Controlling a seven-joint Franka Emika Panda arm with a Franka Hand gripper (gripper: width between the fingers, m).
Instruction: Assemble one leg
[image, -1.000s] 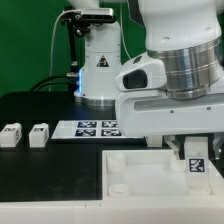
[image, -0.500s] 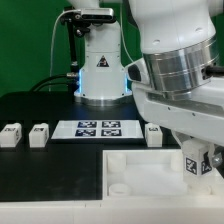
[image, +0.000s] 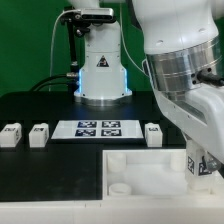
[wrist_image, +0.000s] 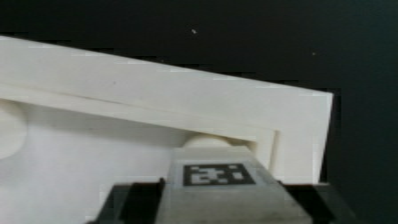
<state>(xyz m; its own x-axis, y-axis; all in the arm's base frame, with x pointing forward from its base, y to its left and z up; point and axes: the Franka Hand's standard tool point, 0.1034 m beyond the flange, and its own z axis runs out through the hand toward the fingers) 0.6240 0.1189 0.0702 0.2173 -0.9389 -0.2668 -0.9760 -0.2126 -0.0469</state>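
A black tabletop (image: 40, 170) sits in front of a green backdrop, with the arm's white base (image: 102, 70) at the far side. At the exterior view's left, two spare legs stand side by side: the outer leg (image: 10, 135) and the inner leg (image: 38, 134). They are well apart from the work, probably parked until needed. Next comes the marker board (image: 97, 128), lying flat, and a third leg (image: 153, 133) stands just beside its right end. Nearer lies the square panel (image: 140, 165), rim up, with a round corner socket (image: 121, 187) showing at its near left.

At the far right the gripper (wrist_image: 215, 205) hangs over the panel's right corner. Its jaws are clamped on the held leg (wrist_image: 215, 172) from both sides, and the leg's tag faces the wrist camera. Gripping the sides seems to leave the leg's lower end free to enter a socket. The wrist view puts it just inside the rim, over a rounded corner recess (wrist_image: 228, 141). Whether it already touches cannot be told.
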